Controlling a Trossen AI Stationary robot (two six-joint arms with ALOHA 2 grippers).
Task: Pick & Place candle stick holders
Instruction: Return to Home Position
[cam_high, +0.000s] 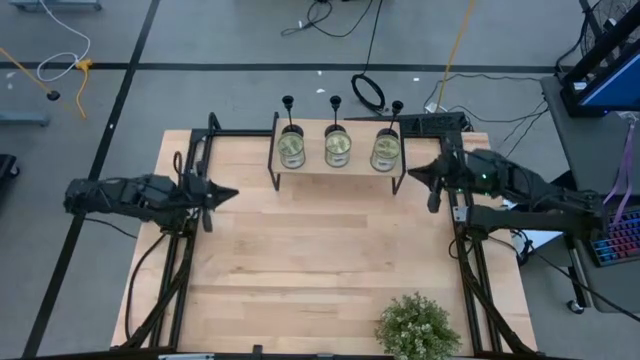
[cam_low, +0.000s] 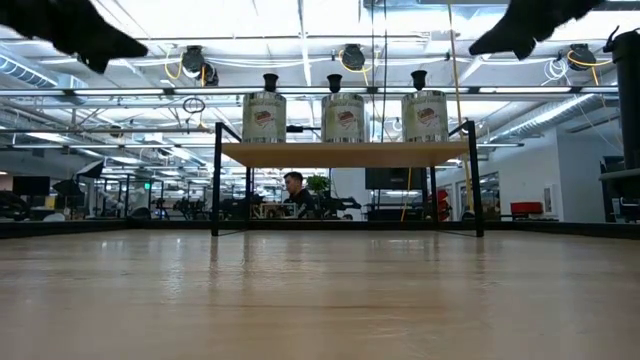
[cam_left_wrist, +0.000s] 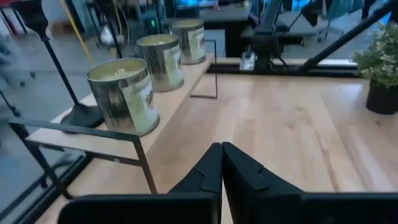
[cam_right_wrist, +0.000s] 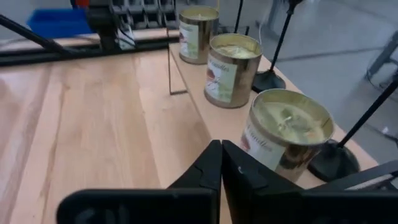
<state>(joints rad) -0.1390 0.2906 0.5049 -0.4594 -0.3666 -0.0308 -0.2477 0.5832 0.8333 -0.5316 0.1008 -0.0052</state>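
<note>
Three matte-black candle stick holders (cam_high: 288, 103) (cam_high: 336, 102) (cam_high: 397, 106) stand by their round bases on a raised wooden shelf (cam_high: 340, 172) at the table's far side, each behind a gold candle tin. They also show in the low view (cam_low: 270, 82) (cam_low: 334, 82) (cam_low: 418, 79). My left gripper (cam_high: 232, 192) hovers shut and empty left of the shelf; its wrist view (cam_left_wrist: 222, 165) shows one holder's base (cam_left_wrist: 84, 115). My right gripper (cam_high: 410, 175) hovers shut and empty at the shelf's right end; its wrist view (cam_right_wrist: 221, 163) shows two holder bases (cam_right_wrist: 336, 162) (cam_right_wrist: 267, 79).
Three gold candle tins (cam_high: 291, 148) (cam_high: 338, 147) (cam_high: 385, 150) stand along the shelf's front, between the grippers and the holders. The shelf rests on black metal legs (cam_high: 274, 160). A leafy potted plant (cam_high: 415, 325) stands at the table's near edge, right of centre.
</note>
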